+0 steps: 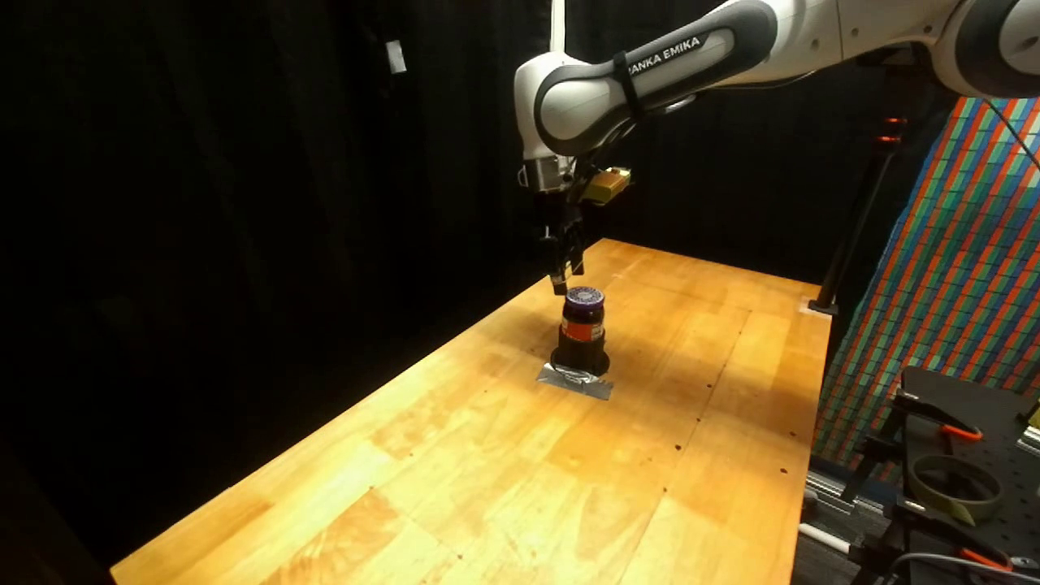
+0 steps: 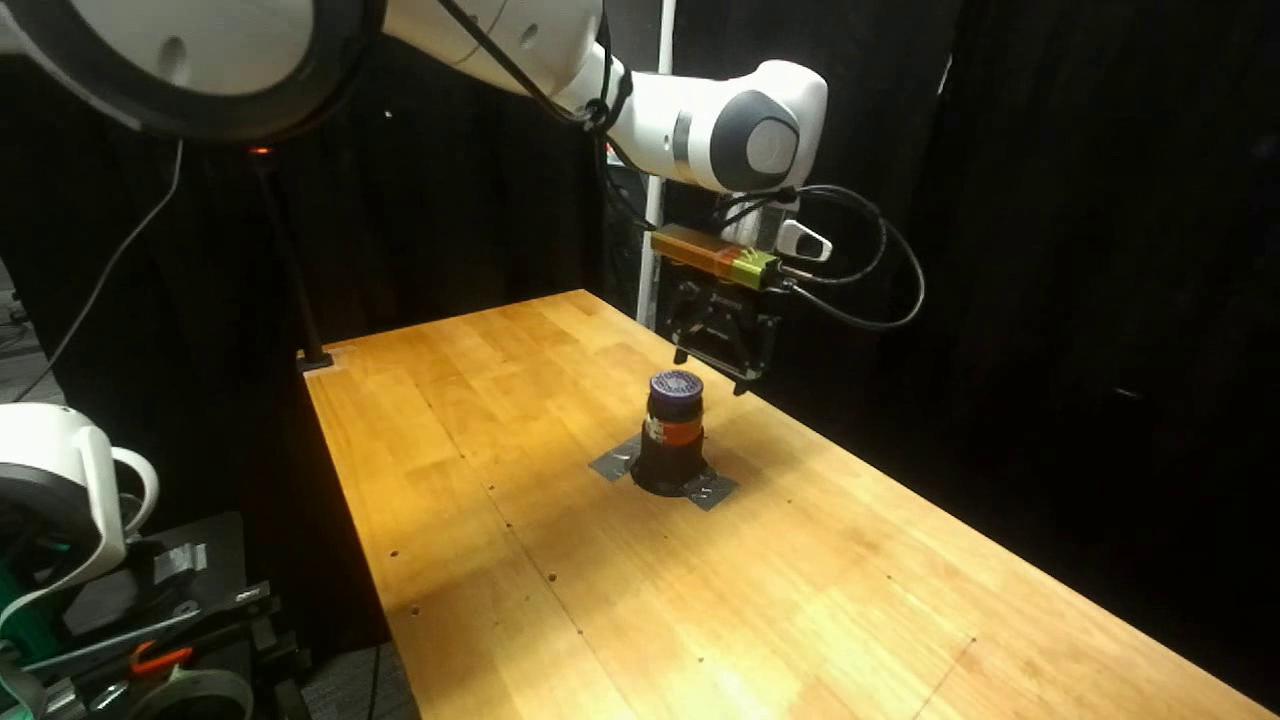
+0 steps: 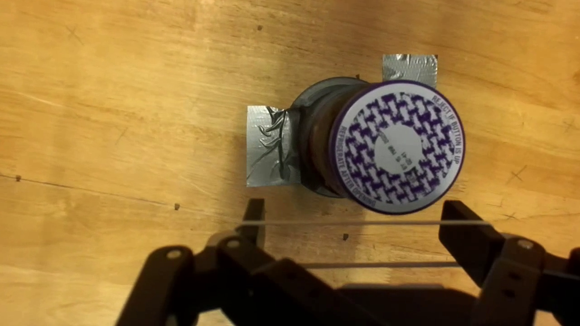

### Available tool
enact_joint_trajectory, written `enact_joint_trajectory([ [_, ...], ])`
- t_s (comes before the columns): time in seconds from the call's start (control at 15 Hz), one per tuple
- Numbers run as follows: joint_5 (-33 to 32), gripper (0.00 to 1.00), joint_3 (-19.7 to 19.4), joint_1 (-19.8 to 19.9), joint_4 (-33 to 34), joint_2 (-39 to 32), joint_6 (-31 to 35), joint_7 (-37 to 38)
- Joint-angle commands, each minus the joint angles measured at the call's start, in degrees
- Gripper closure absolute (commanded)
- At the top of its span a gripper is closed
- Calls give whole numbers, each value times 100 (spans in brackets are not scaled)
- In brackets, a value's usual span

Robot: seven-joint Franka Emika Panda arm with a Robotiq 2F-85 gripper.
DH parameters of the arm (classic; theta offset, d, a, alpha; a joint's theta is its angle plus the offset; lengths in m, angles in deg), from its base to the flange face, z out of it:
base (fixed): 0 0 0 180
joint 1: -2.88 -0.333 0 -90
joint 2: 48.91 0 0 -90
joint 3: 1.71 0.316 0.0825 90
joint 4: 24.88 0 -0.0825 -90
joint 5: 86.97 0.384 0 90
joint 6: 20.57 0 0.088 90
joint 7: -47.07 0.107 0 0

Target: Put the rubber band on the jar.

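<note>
The jar has a purple-and-white patterned lid, an orange-red label and a dark base. It stands upright on the table in both exterior views [image 1: 583, 329] [image 2: 675, 432], and its lid fills the upper right of the wrist view [image 3: 398, 147]. My gripper [image 3: 351, 217] is open, fingers wide apart. The thin rubber band [image 3: 351, 222] is stretched around both fingers in two parallel strands. In both exterior views the gripper [image 1: 569, 282] [image 2: 711, 372] hangs a little above lid height, beside the jar. In the wrist view the lid lies just beyond the front strand, outside the loop.
The jar's base sits in a black flanged holder [image 2: 662, 470], fixed to the wooden table [image 1: 520, 455] by silver tape [image 1: 576, 382]. A post [image 1: 853, 227] stands at a table corner. A side cart [image 1: 959, 406] with a tape roll [image 1: 955, 487] is beside the table.
</note>
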Motion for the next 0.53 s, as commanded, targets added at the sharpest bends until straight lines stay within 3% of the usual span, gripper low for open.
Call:
enact_joint_trajectory([
  [0.0,-8,0,95,88,681,-471,-233,-216],
  [0.47,11,0,113,112,914,-779,-409,-380],
])
